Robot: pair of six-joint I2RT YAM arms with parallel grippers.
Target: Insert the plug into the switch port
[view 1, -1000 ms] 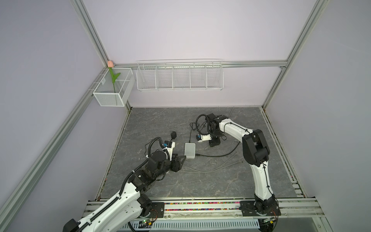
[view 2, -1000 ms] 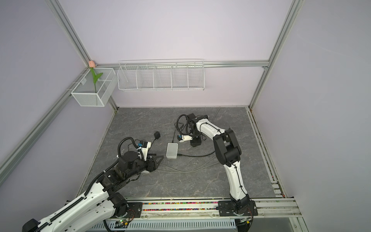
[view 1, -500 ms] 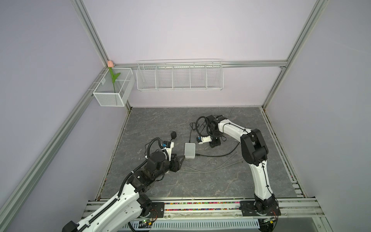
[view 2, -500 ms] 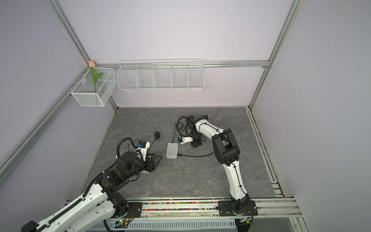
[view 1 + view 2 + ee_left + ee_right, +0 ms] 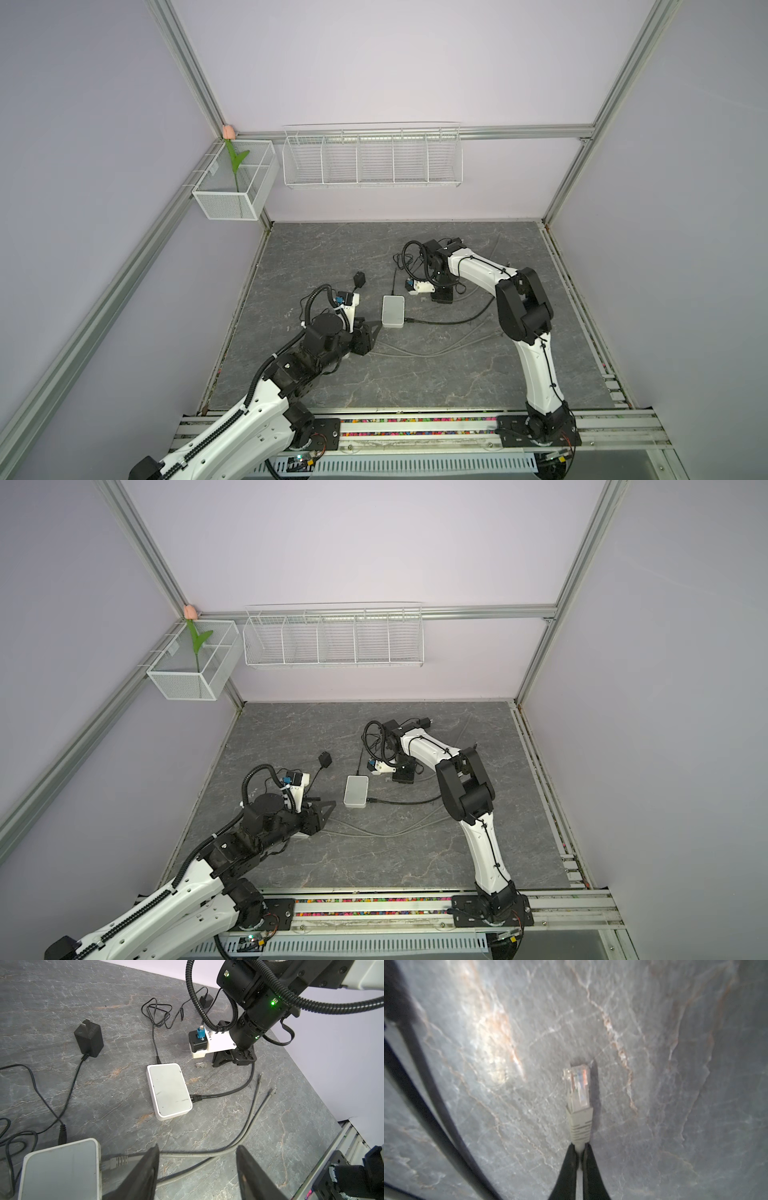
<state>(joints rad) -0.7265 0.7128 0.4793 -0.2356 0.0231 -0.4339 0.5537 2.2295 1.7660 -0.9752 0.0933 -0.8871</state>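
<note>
The plug [image 5: 579, 1095] is a clear plastic network connector with coloured wires showing through its tip, backed by a ribbed, pale grey boot [image 5: 580, 1126]. It lies on the dark marbled bench [image 5: 675, 1064] and casts a shadow to 1 side. The right fingers [image 5: 572, 1161] are pinched fully together on the plug at the narrow rear end of its boot, where the cable leaves. In the left wrist view the plug sits near a corner of the white switch [image 5: 169, 1091], not touching it. 1 black cable [image 5: 207, 1096] is seated in the switch's side. The left fingers [image 5: 148, 1167] stand apart, holding nothing, above 2 loose grey cables [image 5: 197, 1155].
</note>
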